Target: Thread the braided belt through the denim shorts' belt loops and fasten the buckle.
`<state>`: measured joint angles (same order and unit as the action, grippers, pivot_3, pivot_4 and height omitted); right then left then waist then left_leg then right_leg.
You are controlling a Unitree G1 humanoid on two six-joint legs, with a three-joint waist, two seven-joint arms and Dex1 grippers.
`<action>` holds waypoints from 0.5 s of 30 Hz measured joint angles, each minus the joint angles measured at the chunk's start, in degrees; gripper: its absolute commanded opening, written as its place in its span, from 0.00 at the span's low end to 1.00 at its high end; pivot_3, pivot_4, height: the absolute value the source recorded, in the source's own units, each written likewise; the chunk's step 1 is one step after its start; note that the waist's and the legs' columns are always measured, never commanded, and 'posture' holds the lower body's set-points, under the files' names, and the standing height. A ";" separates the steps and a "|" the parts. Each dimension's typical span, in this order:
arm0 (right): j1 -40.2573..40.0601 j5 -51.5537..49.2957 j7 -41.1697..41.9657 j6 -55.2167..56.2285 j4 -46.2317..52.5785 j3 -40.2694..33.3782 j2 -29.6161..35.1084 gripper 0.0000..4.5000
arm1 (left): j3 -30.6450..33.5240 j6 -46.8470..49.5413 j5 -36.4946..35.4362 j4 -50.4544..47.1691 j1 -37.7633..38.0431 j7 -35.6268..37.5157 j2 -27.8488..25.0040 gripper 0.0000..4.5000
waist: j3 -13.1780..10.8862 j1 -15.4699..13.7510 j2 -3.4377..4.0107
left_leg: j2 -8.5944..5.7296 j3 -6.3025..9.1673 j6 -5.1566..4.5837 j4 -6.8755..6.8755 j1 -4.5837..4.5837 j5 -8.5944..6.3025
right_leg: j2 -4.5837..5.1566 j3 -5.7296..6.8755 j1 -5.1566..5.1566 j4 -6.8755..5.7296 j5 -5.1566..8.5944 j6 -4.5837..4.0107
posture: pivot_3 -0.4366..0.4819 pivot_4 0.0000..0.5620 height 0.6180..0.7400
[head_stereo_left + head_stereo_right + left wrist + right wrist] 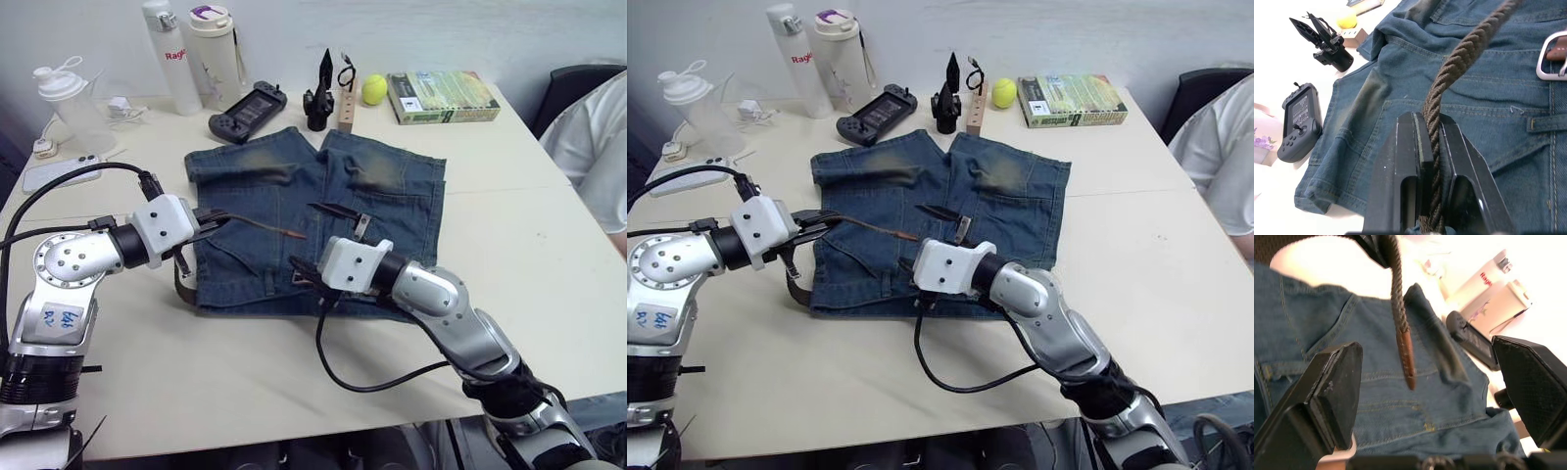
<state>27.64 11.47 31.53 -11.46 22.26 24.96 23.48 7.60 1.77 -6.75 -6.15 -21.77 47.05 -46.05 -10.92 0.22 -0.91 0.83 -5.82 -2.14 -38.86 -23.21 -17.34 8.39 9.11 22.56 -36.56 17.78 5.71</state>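
The denim shorts [284, 196] lie flat mid-table, waistband toward me. My left gripper [208, 219] hovers at their left side, shut on the braided belt [1449, 68] a short way from its free end. The brown tip [294, 234] points right above the denim. Behind the gripper the belt loops down past the shorts' left edge [182, 286]. The silver buckle [361, 226] rests on the shorts near the middle. A belt loop [1547, 122] shows on the waistband. My right gripper [302, 274] is open low over the waistband, and the tip [1406, 355] hangs ahead of its fingers [1334, 382].
Along the far edge stand two bottles [176, 54], a shaker [69, 103], a game controller [247, 110], a black gripper part [319, 93], a wooden block [345, 110], a yellow ball [374, 89] and a book [441, 96]. A phone [61, 172] lies left. A person's sleeve [598, 137] is right.
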 measured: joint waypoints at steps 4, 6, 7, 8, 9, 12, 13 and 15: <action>-0.03 1.12 0.03 -1.55 -0.75 0.90 -1.83 1.00 | -1.38 -0.85 0.32 0.00 0.00 0.01 0.33 0.02 | 0.00 -0.11 0.00 | 0.00 0.01 0.00 -0.02 -0.01 0.00 | 0.01 0.00 -0.01 0.00 0.00 0.00 | 0.48 0.27 0.84; -0.02 1.67 0.00 -2.53 -1.51 1.01 -2.41 1.00 | -1.61 -2.04 0.55 -0.04 0.02 0.19 0.15 0.02 | 0.00 -0.11 0.00 | -0.01 0.02 0.00 -0.02 0.00 0.00 | 0.01 0.00 -0.01 0.00 0.00 0.00 | 0.48 0.27 0.84; -0.02 1.92 0.00 -2.81 -2.15 1.01 -2.64 1.00 | -1.79 -2.65 0.76 -0.11 0.02 0.39 -0.02 0.02 | 0.00 -0.11 0.00 | -0.01 0.01 0.00 -0.02 0.00 0.00 | 0.01 0.00 -0.01 0.00 0.00 0.00 | 0.48 0.27 0.84; -0.02 2.05 0.01 -3.25 -2.63 1.01 -2.81 1.00 | -2.00 -3.41 1.22 -0.19 0.04 0.65 -0.22 0.02 | 0.00 -0.10 0.00 | -0.01 0.01 0.00 -0.01 0.00 0.00 | 0.01 0.00 -0.01 0.00 0.00 0.00 | 0.48 0.27 0.84; -0.01 2.08 0.01 -3.57 -2.85 1.01 -2.88 1.00 | -2.01 -3.77 1.47 -0.20 0.04 0.69 -0.23 0.02 | 0.00 -0.07 0.00 | -0.01 0.01 0.00 -0.01 0.00 0.00 | 0.01 0.00 -0.01 -0.01 0.00 0.00 | 0.48 0.27 0.84; 0.14 2.05 0.11 -3.72 -3.38 0.99 -3.25 0.82 | -2.03 -4.41 1.91 -0.20 0.04 0.67 -0.23 0.00 | 0.00 -0.01 0.00 | -0.01 0.01 0.00 -0.01 0.00 0.00 | 0.01 0.00 -0.01 0.00 0.00 0.00 | 0.48 0.27 0.84; 0.15 1.98 0.31 -3.85 -3.42 0.94 -3.37 0.70 | -2.04 -4.48 2.17 -0.20 0.04 0.67 -0.22 0.00 | 0.00 -0.02 0.01 | -0.01 0.01 0.00 -0.01 0.00 0.00 | 0.01 0.00 -0.01 0.00 0.00 0.00 | 0.48 0.27 0.84; 0.14 1.75 0.63 -4.16 -3.42 0.91 -3.73 0.48 | -2.09 -4.59 2.56 -0.20 0.04 0.65 -0.22 0.00 | 0.00 -0.03 0.01 | -0.01 0.01 0.00 -0.01 0.00 0.00 | 0.01 0.00 -0.01 0.00 0.00 0.00 | 0.48 0.27 0.84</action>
<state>27.78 13.22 32.16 -15.62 18.84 25.87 19.76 5.50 -2.83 -4.19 -6.35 -21.73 47.70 -46.28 -10.92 0.19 -0.90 0.82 -5.81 -2.14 -38.87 -23.21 -17.34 8.40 9.11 22.55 -36.56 17.78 5.71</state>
